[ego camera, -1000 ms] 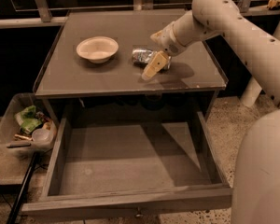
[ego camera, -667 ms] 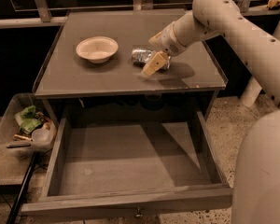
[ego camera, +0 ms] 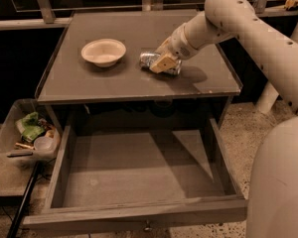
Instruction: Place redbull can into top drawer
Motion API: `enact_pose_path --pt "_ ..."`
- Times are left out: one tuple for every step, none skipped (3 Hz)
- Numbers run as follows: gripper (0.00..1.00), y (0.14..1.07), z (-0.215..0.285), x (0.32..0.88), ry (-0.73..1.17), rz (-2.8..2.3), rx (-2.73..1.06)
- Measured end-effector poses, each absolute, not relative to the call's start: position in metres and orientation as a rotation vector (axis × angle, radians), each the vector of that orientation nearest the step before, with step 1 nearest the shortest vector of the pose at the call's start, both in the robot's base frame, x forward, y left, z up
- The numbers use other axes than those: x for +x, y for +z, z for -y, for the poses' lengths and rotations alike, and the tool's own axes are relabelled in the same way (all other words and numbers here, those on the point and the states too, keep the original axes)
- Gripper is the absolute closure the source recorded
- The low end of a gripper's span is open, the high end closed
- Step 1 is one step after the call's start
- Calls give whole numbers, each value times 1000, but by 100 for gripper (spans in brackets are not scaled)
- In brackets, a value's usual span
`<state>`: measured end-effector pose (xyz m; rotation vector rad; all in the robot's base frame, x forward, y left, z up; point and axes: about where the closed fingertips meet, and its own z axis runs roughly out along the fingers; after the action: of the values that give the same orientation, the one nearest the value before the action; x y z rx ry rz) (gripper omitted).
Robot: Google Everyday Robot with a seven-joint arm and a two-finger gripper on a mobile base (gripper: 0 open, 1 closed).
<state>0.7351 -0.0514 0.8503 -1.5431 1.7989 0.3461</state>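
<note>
Camera view: gripper (ego camera: 163,63) at redbull can (ego camera: 147,59)

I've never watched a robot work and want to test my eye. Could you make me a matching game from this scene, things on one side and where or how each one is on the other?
Things:
1. bowl
2. redbull can
3. top drawer
4. plastic bin

Places or states:
A. pulled out under the tabletop
B. cream-white, on the left part of the tabletop
C. low at the table's left, holding clutter
D. silver, lying on the tabletop at the gripper

Pairs: 1-B, 2-D, 3-A, 4-C. The gripper is down at the can, right of the bowl.
</note>
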Motion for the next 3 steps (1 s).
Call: enact_pose_path --pt "88 850 51 735 346 -1799 -1543" --pt "100 851 46 731 355 -1802 -1574" --pt "100 867 43 705 372 -1787 -1604"
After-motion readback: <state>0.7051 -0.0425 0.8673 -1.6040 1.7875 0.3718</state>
